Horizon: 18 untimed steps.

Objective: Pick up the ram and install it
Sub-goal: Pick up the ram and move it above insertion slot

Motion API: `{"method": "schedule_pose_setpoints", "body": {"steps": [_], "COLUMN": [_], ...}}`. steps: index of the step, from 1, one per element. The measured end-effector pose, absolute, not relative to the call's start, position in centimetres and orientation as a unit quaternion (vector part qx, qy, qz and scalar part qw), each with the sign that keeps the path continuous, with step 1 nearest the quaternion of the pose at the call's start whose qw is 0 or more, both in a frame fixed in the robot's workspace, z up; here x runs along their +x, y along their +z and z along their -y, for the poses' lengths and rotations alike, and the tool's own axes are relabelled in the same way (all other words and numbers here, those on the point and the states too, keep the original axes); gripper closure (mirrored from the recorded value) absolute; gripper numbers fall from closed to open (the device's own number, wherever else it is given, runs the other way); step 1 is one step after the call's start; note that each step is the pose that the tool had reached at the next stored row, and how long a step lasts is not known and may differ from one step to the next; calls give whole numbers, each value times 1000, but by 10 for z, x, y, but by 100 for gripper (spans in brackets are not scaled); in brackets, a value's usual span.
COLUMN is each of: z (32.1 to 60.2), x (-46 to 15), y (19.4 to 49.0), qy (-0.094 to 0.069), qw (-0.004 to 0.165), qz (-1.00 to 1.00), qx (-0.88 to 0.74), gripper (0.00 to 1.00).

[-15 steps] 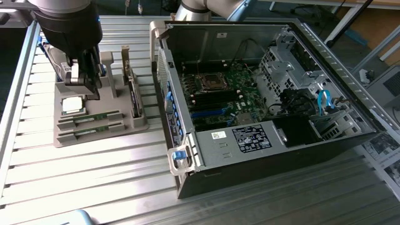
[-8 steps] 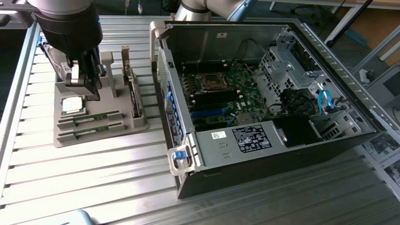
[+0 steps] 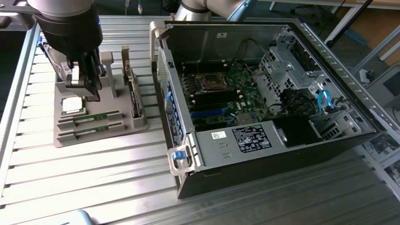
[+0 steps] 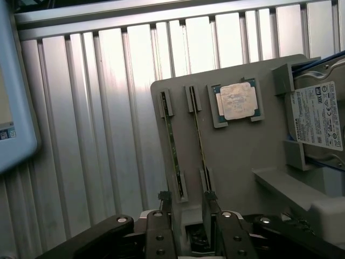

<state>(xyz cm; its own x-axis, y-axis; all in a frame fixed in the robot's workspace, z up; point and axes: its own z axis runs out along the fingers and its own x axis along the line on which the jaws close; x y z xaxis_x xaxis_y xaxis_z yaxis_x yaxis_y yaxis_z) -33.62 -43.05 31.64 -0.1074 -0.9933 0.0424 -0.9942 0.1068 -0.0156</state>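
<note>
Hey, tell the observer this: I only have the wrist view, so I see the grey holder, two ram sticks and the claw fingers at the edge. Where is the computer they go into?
Observer: The open computer case lies to the exterior view's right of the grey holder, with its motherboard facing up.
Operator: How high is the claw?
Observer: The open claw hangs above the holder, not yet down at the ram sticks.
Operator: Any memory slots showing?
Observer: Long black and blue slots lie beside the processor socket. I cannot tell whether any is filled.
</note>
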Motion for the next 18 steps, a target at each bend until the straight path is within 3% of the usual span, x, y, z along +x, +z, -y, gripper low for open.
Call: {"method": "schedule_pose_setpoints", "body": {"steps": [18], "z": [431], "x": [-337], "y": [311], "qy": [20], "qw": [11], "qz": [744], "qx": [668], "gripper": [64]}}
